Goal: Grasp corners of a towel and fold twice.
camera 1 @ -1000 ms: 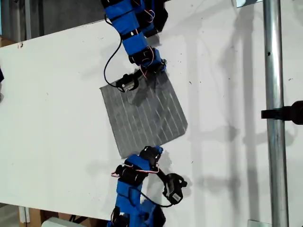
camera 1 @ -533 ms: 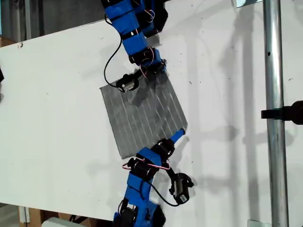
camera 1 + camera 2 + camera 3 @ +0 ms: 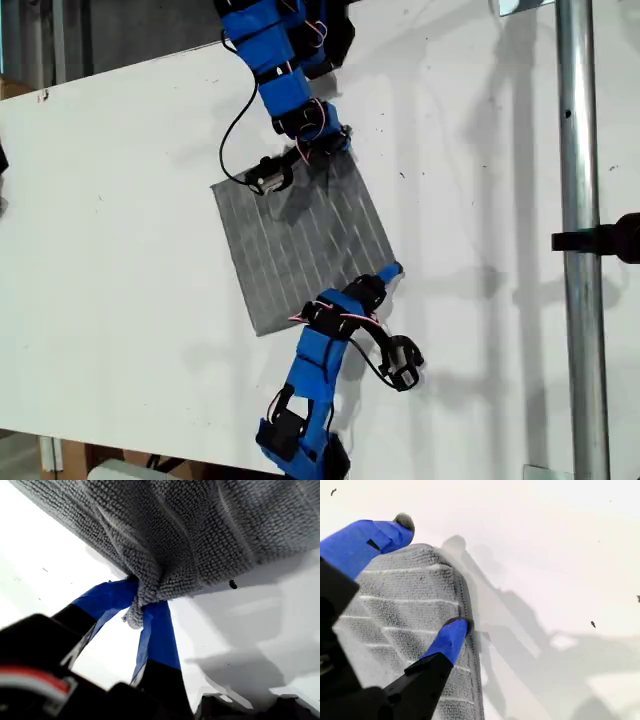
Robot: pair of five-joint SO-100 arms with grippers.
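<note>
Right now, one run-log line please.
first gripper: shut on towel corner | second gripper: open, astride another corner | towel: flat, unfolded | table

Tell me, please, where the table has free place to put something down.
The table is bare between the towel and the exterior view's left edge, and between towel and metal pole. Crowded: both towel corners where my first gripper and second gripper work.

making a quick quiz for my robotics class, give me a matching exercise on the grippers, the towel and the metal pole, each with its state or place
Things:
1. my first gripper
2. my second gripper
3. towel
4. metal pole

States or places:
A. open, one fingertip on a towel corner
B. along the exterior view's right
C. shut on a bunched towel corner
D. spread on the white table

Pairs: 1-C, 2-A, 3-D, 4-B
</note>
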